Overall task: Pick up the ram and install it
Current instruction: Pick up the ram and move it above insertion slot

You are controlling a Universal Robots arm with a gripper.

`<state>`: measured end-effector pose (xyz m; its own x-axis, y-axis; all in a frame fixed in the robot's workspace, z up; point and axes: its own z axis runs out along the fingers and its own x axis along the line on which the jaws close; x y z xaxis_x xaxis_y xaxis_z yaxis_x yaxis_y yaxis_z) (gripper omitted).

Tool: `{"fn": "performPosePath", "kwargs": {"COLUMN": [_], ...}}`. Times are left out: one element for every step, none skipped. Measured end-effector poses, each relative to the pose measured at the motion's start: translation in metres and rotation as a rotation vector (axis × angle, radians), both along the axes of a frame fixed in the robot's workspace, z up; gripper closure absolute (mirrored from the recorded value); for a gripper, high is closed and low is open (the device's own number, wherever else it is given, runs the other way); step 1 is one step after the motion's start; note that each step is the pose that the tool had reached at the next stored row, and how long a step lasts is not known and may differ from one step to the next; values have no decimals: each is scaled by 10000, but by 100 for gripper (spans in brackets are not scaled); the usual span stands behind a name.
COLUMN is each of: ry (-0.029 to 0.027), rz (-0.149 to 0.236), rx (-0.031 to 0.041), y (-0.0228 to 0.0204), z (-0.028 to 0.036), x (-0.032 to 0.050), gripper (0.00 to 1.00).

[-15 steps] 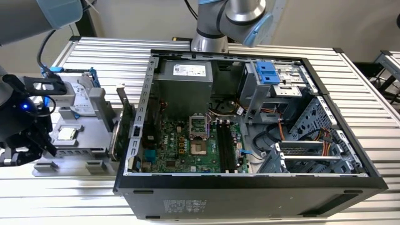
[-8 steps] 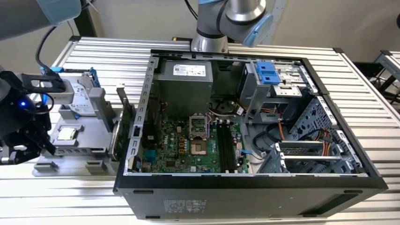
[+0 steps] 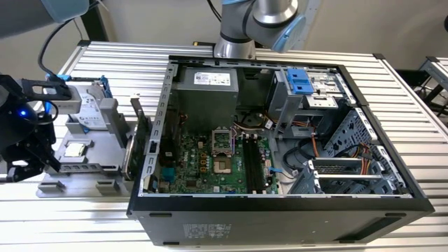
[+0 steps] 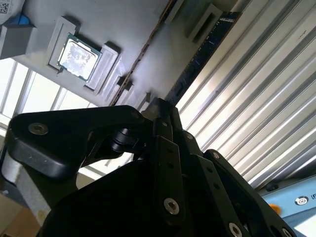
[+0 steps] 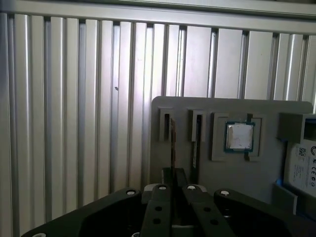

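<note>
- My black gripper (image 5: 174, 174) sits at the near end of the ram (image 5: 172, 140), a long, thin, dark bluish circuit-board stick. The jaws are clenched on it.
- Ram is held on edge above a slot of the flat grey plastic parts tray (image 5: 197, 106).
- 2nd thin stick (image 5: 196, 143) stands in the tray's next slot, just beside the ram.
- Square silver-topped processor chip (image 5: 240, 136) lies in a tray recess past the 2nd stick.
- Tray rests on the ribbed aluminium tabletop (image 5: 74, 98).
- Open black PC case (image 3: 280, 205) stands just beside the tray, on the exterior view's right.
</note>
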<state>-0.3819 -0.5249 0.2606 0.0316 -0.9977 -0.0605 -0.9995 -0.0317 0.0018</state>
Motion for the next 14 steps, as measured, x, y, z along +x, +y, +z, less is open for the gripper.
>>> {"fn": "performPosePath", "kwargs": {"ry": [0,2,2,2,2,2,2,3,4,6,6,4,3,3], "rz": [0,0,0,1,0,0,0,0,0,0,0,0,0,0], "rx": [-1,-3,-3,-3,-2,-2,-2,-3,-4,-6,-6,-4,-3,-3], "y": [0,0,0,0,0,0,0,0,-1,-1,0,0,0,0], "z": [1,2,3,3,3,3,3,4,7,13,20,24,33,41], "x": [0,0,0,0,0,0,0,0,0,-1,-1,0,0,0], "gripper": [100,100,100,100,100,100,100,100,100,100,100,100,100,100]}}
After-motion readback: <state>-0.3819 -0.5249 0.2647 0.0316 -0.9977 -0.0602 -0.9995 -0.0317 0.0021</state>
